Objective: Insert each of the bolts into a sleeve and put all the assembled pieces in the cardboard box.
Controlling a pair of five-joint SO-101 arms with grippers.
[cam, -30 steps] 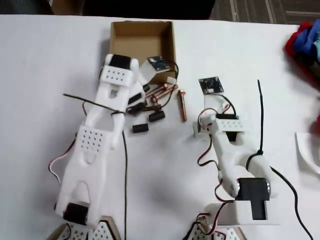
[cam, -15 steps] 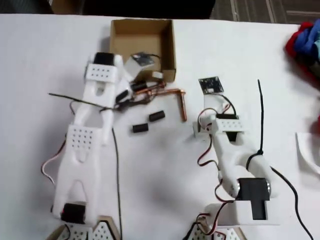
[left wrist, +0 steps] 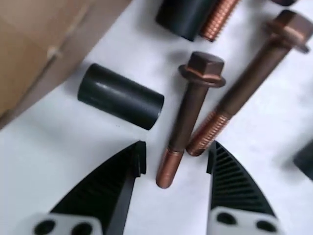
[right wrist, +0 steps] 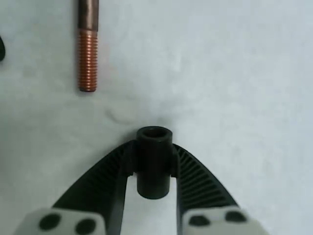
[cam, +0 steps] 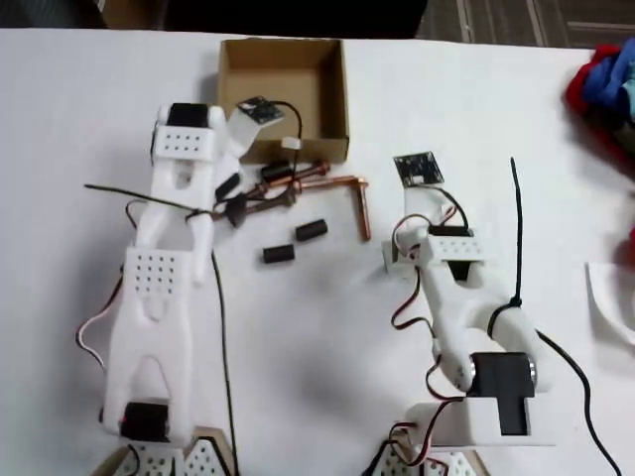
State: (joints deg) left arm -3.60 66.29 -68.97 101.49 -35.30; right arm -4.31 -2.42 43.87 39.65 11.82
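Right gripper (right wrist: 152,154) clamps a black cylindrical sleeve (right wrist: 154,169); left gripper (left wrist: 176,156), jaws spread, straddles the threaded tips of two copper-coloured hex-head bolts (left wrist: 190,110) beside the brown cardboard box (left wrist: 34,44).

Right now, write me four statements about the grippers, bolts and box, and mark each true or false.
1. The right gripper holds a black sleeve. True.
2. The left gripper is shut on a bolt. False: it is open around the tips of two bolts.
3. The cardboard box stands between the two arm bases. False: it stands at the far side of the table, away from the bases.
4. Two loose sleeves lie on the table. True.
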